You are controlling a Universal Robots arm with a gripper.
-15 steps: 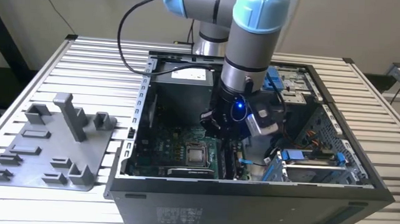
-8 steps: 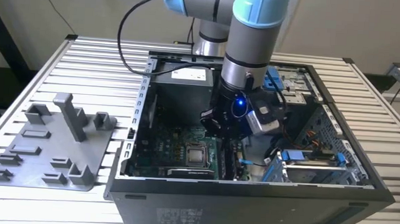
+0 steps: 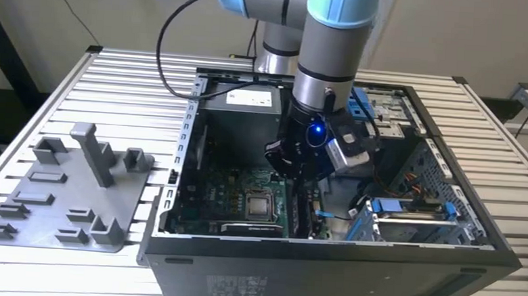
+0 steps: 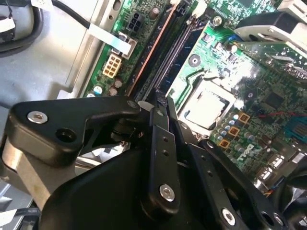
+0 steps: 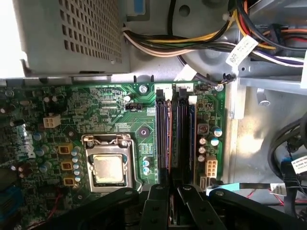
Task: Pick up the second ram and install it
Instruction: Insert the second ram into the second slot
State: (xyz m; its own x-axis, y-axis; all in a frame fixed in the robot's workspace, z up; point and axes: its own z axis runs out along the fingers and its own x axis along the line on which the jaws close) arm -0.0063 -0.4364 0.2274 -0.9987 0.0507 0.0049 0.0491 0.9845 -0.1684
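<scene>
This is looking like a robotics lab or test workshop rather than a home or office. A robot arm [image 3: 328, 49] is reaching down into an open computer case [image 3: 331, 253] that is lying on a table [image 3: 49, 272] of ribbed aluminium slats. A grey plastic fixture plate [image 3: 63, 198] with printed pegs and blocks is sitting beside the case. Inside, the green motherboard [image 5: 115, 120] and bundled power cables [image 5: 192, 45] are lying exposed. Plain walls are standing behind.

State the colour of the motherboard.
Green, best in the first wrist view: motherboard.
</scene>
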